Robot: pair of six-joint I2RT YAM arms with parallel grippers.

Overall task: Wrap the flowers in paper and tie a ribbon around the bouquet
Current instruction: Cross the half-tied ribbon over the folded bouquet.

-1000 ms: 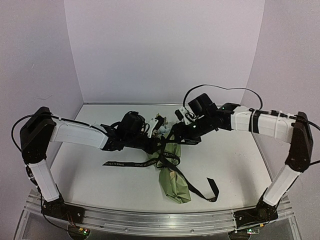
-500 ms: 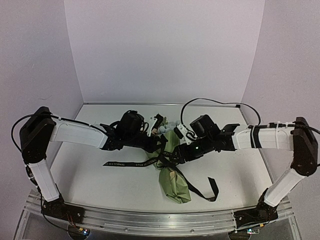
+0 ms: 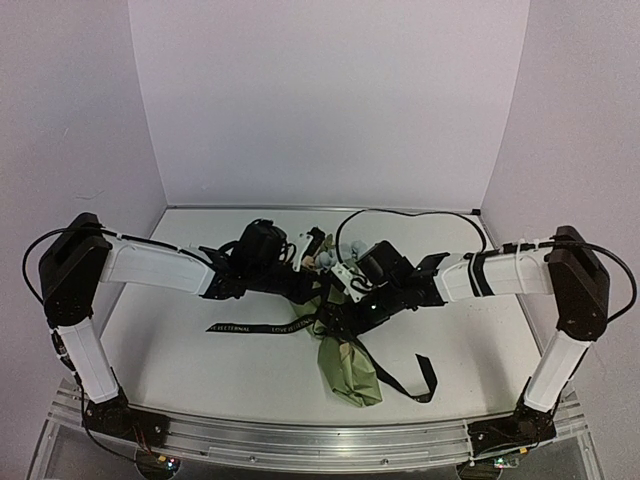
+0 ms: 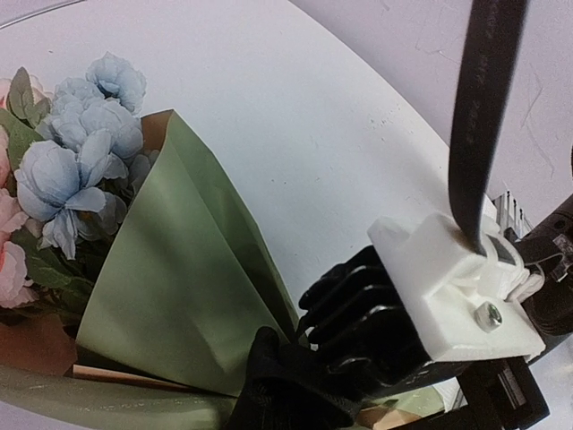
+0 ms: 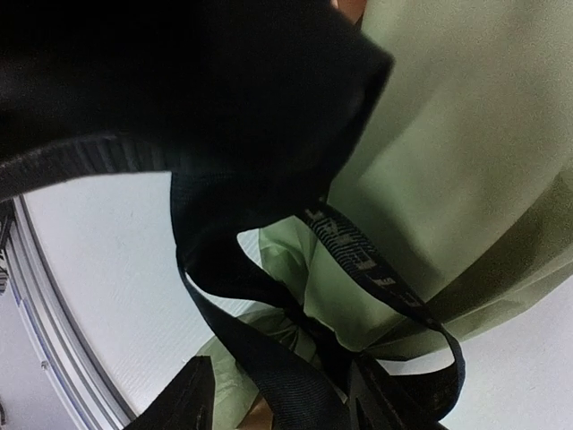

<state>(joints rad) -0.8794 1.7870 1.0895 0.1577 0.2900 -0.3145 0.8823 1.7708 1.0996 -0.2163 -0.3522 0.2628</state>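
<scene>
At the middle of the desk [image 3: 170, 350] lies the bouquet [image 3: 348, 368], its narrow end toward the arm bases and its wide end toward the back wall. Both arms reach inward and meet over its upper half.

The flowers [image 4: 76, 161] show at the wide end: pale blue blooms on top, with pink and cream ones at the left edge of the left wrist view. The paper [image 4: 188, 287] folds around them olive side out, and a strip of its tan side shows at the bottom of that view.

The ribbon [image 3: 255, 327] crosses the bouquet near its middle. One end lies flat on the desk to the left, lettering up. The other trails to the right past the narrow end. Seen from the right wrist, a lettered strand runs slantwise over the paper and forms a loose loop with other strands.

The left tool [image 3: 308, 290] sits at the bouquet's left edge where the ribbon crosses. It is closed; whether ribbon is pinched in it I cannot tell.

The right tool [image 5: 279, 369] hangs over the crossing from the right, close to the left one. Its fingers [image 5: 192, 394] stand apart, and a ribbon strand passes between them unclamped. From the left wrist its ribbed black fingers and white mount [image 4: 448, 278] appear just beside the paper's edge.
</scene>
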